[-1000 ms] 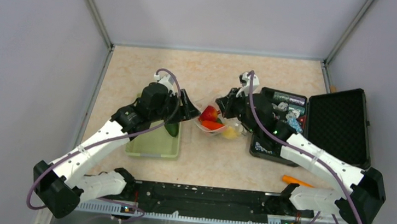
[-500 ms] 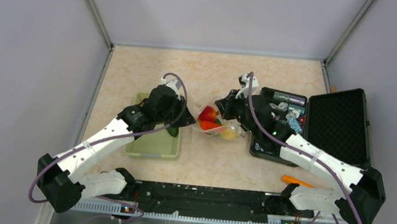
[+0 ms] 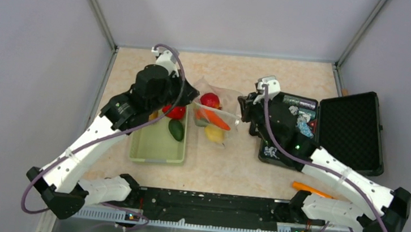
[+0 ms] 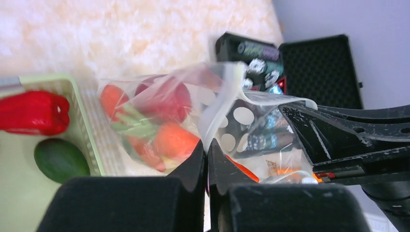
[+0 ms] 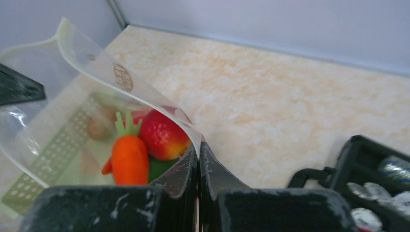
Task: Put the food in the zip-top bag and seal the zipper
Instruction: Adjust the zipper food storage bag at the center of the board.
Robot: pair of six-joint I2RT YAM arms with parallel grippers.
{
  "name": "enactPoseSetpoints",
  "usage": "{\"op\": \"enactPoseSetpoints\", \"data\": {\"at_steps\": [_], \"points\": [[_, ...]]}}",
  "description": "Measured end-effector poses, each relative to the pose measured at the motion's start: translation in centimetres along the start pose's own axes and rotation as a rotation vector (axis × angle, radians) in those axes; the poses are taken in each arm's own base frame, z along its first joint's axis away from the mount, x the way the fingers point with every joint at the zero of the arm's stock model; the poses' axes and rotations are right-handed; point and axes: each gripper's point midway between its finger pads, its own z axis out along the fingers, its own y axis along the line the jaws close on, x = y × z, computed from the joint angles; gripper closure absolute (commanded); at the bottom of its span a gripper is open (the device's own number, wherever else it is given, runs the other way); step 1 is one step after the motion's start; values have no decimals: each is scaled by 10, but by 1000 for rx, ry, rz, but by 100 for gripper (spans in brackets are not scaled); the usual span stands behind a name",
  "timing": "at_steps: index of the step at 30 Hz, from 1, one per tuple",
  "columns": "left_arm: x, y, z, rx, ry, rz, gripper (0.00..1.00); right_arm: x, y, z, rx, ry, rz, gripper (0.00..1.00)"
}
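Bag (image 4: 244,116) hangs between basket (image 3: 156,158) and case (image 3: 350,130); my left gripper (image 4: 207,157) and right gripper (image 5: 198,152) both pinch its rim.
— Worry?
— Plastic slipping free, spilling food (image 5: 129,157); pepper (image 4: 34,112) isn't in yet.

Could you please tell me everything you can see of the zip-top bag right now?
The zip-top bag is clear, floppy plastic printed with white round dots, with a whitish zipper strip along its mouth. It hangs stretched between the left gripper and the right gripper, each shut on the mouth edge, between the green basket and the black case. Inside lie a carrot, a red fruit and a yellow piece.
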Motion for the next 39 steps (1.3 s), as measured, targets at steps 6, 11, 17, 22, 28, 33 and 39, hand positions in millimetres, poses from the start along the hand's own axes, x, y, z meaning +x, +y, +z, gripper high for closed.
{"op": "enactPoseSetpoints", "data": {"at_steps": [6, 11, 17, 22, 28, 33, 39], "points": [[-23, -7, -16, 2, -74, 42, 100, -23, -27, -17, 92, -56, -151, 100], [1, 6, -2, -23, 2, 53, 100, -21, -19, -23, 19, -45, -183, 100], [31, 10, 18, -7, 113, 52, 100, -19, -2, -25, -69, -37, -131, 100], [46, 13, 35, -12, 176, 50, 100, -18, 17, -15, -146, 8, -116, 100], [49, 17, 41, -21, 177, 52, 92, -22, 19, -3, -120, 6, -97, 100], [54, 32, 42, -86, 180, 58, 20, -18, 14, -1, -86, 11, -83, 100], [82, 63, 22, -178, 247, 60, 1, 23, 13, 0, -88, 89, -18, 100]]}}
